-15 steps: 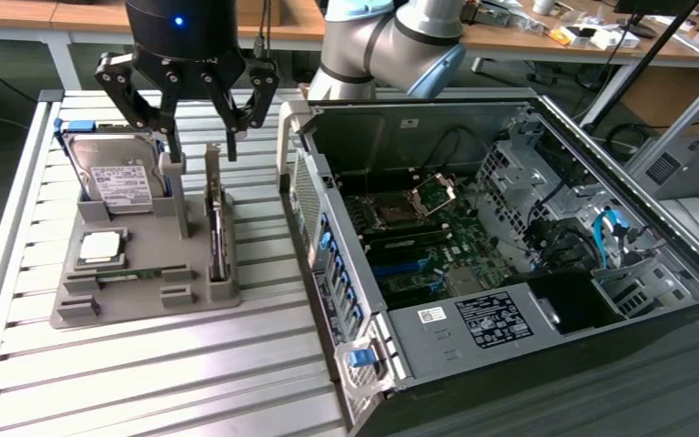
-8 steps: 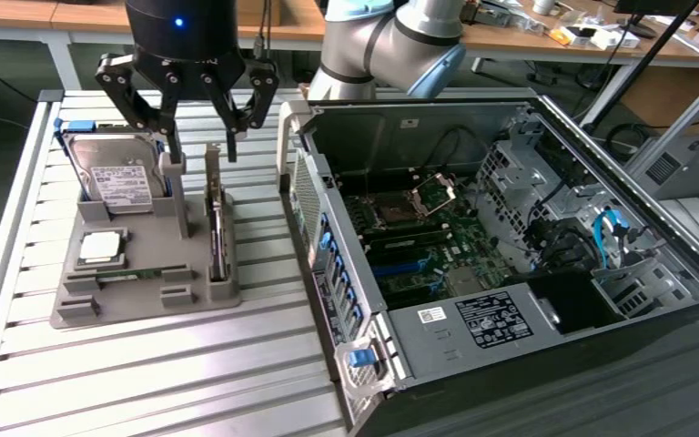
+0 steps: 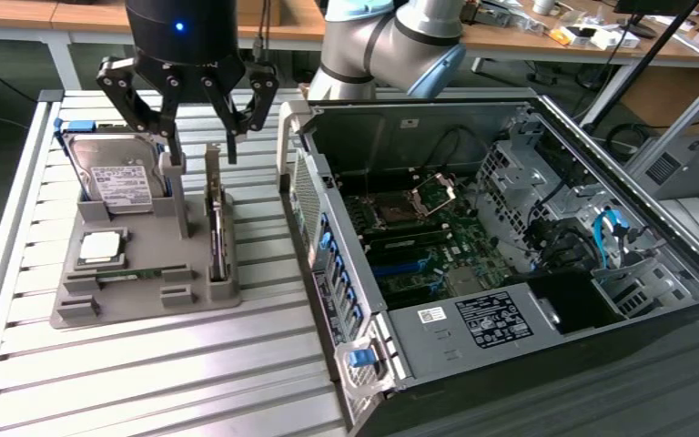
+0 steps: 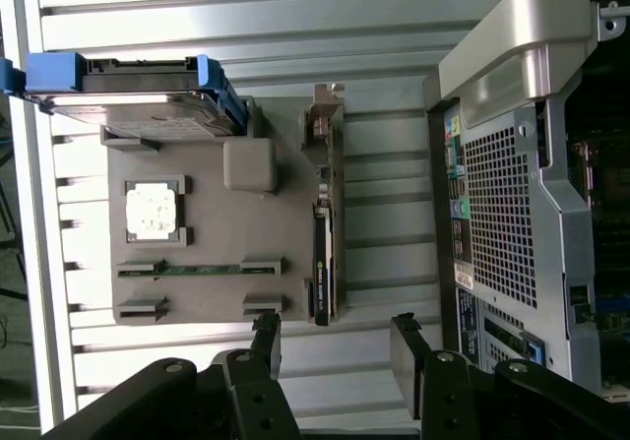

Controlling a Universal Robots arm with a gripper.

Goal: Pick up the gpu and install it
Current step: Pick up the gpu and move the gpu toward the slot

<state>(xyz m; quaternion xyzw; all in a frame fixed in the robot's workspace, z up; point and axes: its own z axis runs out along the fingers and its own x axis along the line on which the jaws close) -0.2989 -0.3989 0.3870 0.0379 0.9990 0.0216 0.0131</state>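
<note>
Jaws of the gripper stand wide open, holding nothing, hanging over the grey holder. The gpu stands on edge in its slot below them, untouched, its long axis in the wrist view running straight toward the gap between them
</note>
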